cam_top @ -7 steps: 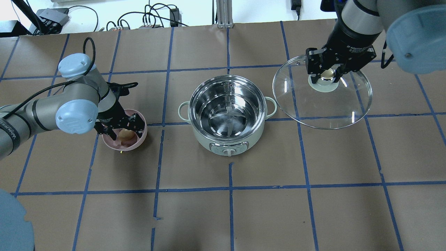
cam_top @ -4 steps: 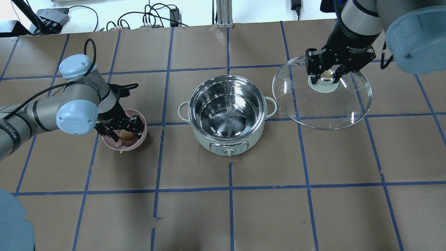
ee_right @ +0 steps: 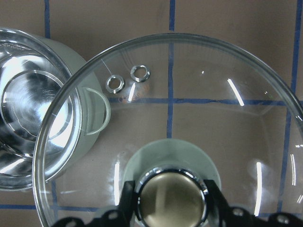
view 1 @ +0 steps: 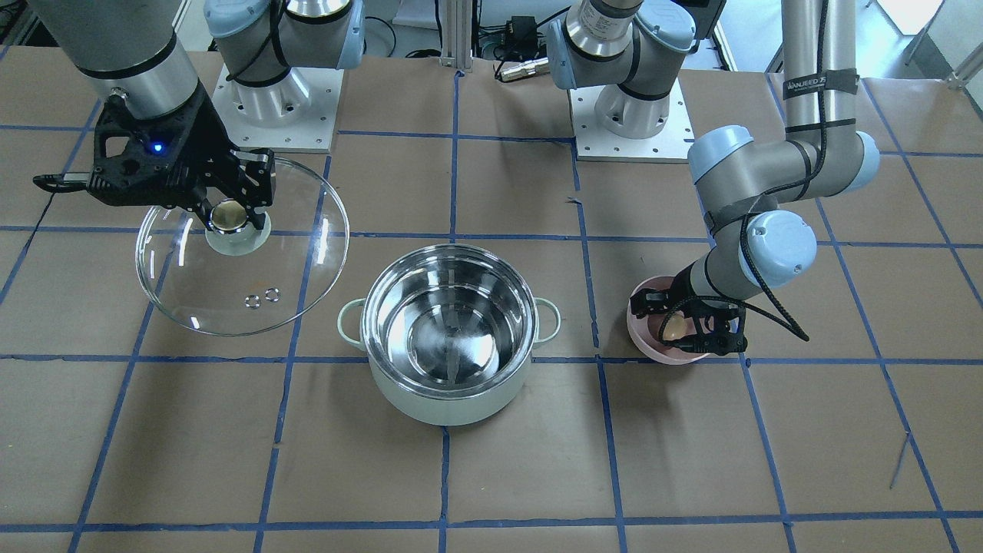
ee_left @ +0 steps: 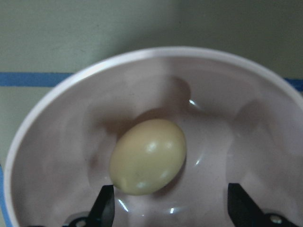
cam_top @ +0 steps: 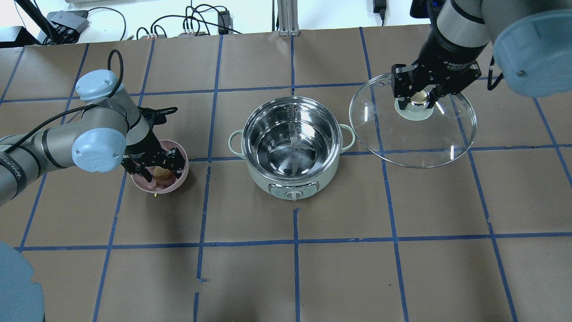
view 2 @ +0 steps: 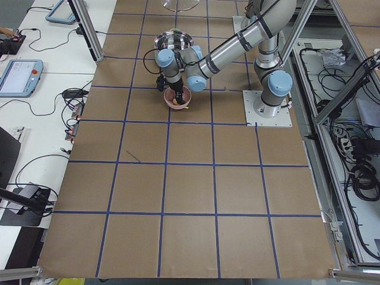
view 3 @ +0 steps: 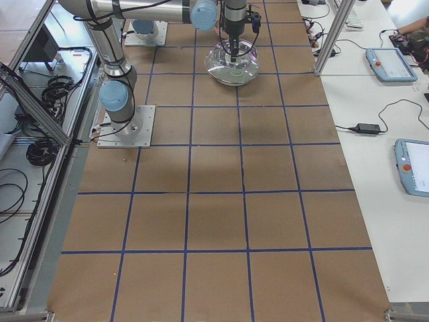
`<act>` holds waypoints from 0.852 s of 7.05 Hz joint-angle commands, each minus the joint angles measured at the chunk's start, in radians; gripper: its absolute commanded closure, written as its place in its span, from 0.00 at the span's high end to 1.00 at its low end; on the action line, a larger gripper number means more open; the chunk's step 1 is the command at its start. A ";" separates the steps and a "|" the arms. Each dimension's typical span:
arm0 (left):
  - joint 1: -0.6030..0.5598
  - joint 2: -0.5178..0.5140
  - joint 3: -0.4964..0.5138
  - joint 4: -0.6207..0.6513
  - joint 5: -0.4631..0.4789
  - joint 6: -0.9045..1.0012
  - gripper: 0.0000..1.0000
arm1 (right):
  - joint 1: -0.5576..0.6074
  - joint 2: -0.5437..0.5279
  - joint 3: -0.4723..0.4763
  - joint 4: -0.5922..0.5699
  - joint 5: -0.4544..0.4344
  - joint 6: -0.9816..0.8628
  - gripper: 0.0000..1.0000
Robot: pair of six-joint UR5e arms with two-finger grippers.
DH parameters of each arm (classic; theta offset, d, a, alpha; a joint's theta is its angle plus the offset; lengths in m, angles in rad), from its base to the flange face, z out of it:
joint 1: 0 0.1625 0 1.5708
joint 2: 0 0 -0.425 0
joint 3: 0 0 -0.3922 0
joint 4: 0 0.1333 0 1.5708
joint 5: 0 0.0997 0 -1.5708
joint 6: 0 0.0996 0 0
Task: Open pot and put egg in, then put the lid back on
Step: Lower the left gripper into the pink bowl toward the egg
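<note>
The mint-green pot [cam_top: 292, 187] stands open at the table's middle, and its steel inside is empty [view 1: 449, 403]. The tan egg [ee_left: 147, 156] lies in a pink bowl [cam_top: 179, 181] to the pot's left [view 1: 674, 328]. My left gripper [ee_left: 171, 208] is open and reaches down into the bowl, with a fingertip on each side just short of the egg [cam_top: 161, 173]. My right gripper [cam_top: 419, 96] is shut on the brass knob of the glass lid [cam_top: 411, 134]. It holds the lid to the right of the pot [ee_right: 189, 94], over the pot's right handle.
The pink bowl [view 1: 660, 355] sits on a blue tape line about one grid square from the pot. The table is brown paper with a blue tape grid. Both arm bases [view 1: 265, 107] are bolted at the robot's side. Cables lie beyond the far edge.
Almost nothing. The right arm has drifted very slightly with the lid still in its grip. The left gripper stays open in the bowl around the egg.
</note>
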 commanded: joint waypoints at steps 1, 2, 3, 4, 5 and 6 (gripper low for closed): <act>0.000 0.000 -0.004 0.007 -0.003 0.003 0.86 | 0.000 0.001 0.000 0.000 -0.001 0.000 0.40; 0.000 0.005 0.002 0.018 -0.003 0.003 0.86 | 0.000 -0.001 0.000 0.000 -0.001 0.002 0.40; 0.000 0.005 -0.010 0.094 -0.002 0.006 0.86 | 0.000 -0.001 0.000 0.000 -0.001 0.002 0.40; 0.000 0.005 -0.010 0.117 -0.003 0.005 0.86 | 0.000 -0.001 0.000 0.000 -0.001 0.002 0.40; 0.000 0.003 -0.010 0.121 -0.003 0.003 0.86 | 0.000 -0.001 0.000 0.000 -0.001 0.002 0.40; 0.000 0.002 -0.012 0.122 -0.003 0.005 0.86 | 0.000 -0.001 0.000 0.000 -0.001 0.002 0.40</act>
